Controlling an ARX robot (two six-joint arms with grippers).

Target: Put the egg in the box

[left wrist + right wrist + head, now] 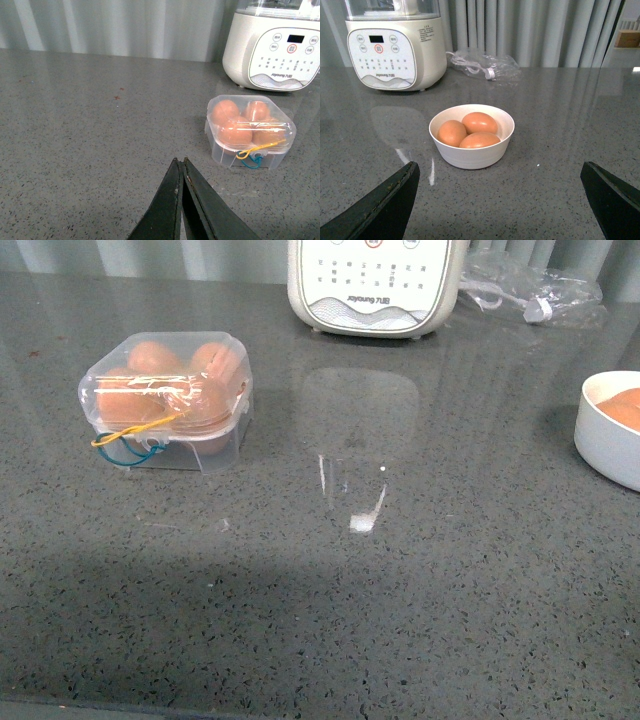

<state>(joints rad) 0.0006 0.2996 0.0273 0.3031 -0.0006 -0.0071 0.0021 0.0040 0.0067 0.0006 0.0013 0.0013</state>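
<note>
The box is a small clear plastic case on the left of the counter, its domed lid down over several brown eggs and yellow and teal bands hanging at its front. The left wrist view has the box ahead of my left gripper, which is shut on nothing and well short of it. Three brown eggs lie in a round white bowl; the topmost egg rests at the back. My right gripper stands open and empty just short of the bowl. Neither arm appears in the front view.
A white kitchen appliance with a button panel stands at the back centre, with a crumpled clear plastic bag beside it. The bowl is cut off by the front view's right edge. Grey speckled countertop lies between box and bowl.
</note>
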